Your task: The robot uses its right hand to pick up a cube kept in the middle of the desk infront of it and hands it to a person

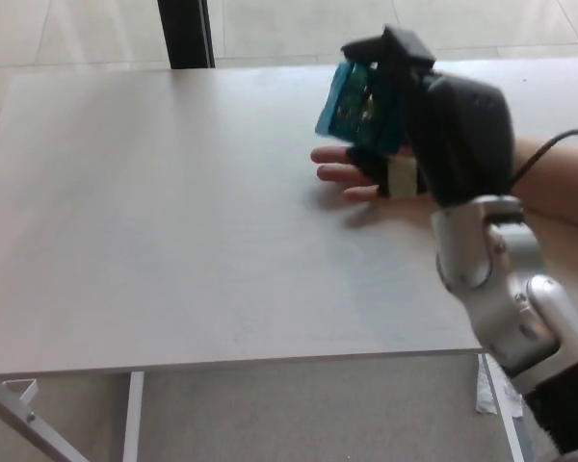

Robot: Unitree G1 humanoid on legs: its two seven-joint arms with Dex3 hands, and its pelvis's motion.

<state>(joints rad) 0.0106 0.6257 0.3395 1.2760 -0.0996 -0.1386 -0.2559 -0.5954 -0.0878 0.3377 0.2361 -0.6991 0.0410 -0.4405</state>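
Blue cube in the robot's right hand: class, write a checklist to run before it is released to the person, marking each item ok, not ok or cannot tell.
1. Small blue cube gripped by the black right hand: ok.
2. Cube lifted clear of the pale grey desk: ok.
3. Person's open hand lies under the cube: ok.
4. Person's palm facing up: cannot tell, partly hidden.
5. Desk bare around the handover spot: ok.
6. Left hand out of the way: ok, not in view.
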